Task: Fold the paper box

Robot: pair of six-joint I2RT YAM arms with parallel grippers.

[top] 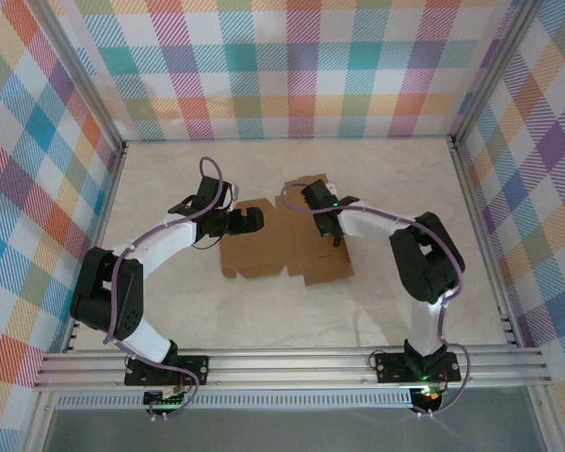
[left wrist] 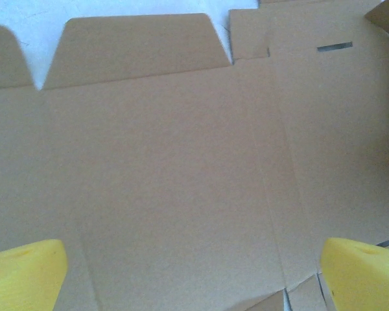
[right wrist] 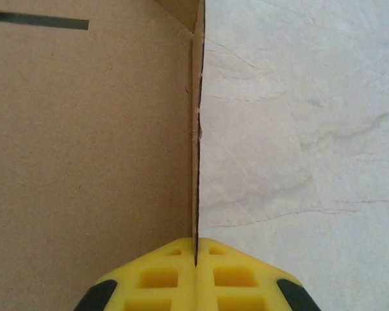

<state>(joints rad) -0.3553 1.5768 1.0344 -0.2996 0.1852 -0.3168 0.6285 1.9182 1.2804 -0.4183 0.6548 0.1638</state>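
Note:
The paper box [top: 273,252] is a brown die-cut cardboard sheet lying mostly flat in the middle of the table. My left gripper [top: 254,222] hovers over its left part. In the left wrist view the sheet [left wrist: 168,162] lies below the open left gripper [left wrist: 194,278], whose yellow fingertips [left wrist: 23,275] stand far apart with nothing between them. My right gripper [top: 333,230] is at the sheet's right side. In the right wrist view the right gripper [right wrist: 196,249] is shut on a flap of the paper box [right wrist: 196,162] that stands upright, seen edge-on, beside a flat panel [right wrist: 84,142].
The pale marbled table [top: 264,311] has bare room in front of and behind the sheet. Plaid walls [top: 292,66] close in the back and both sides. Aluminium rails [top: 292,365] run along the near edge by the arm bases.

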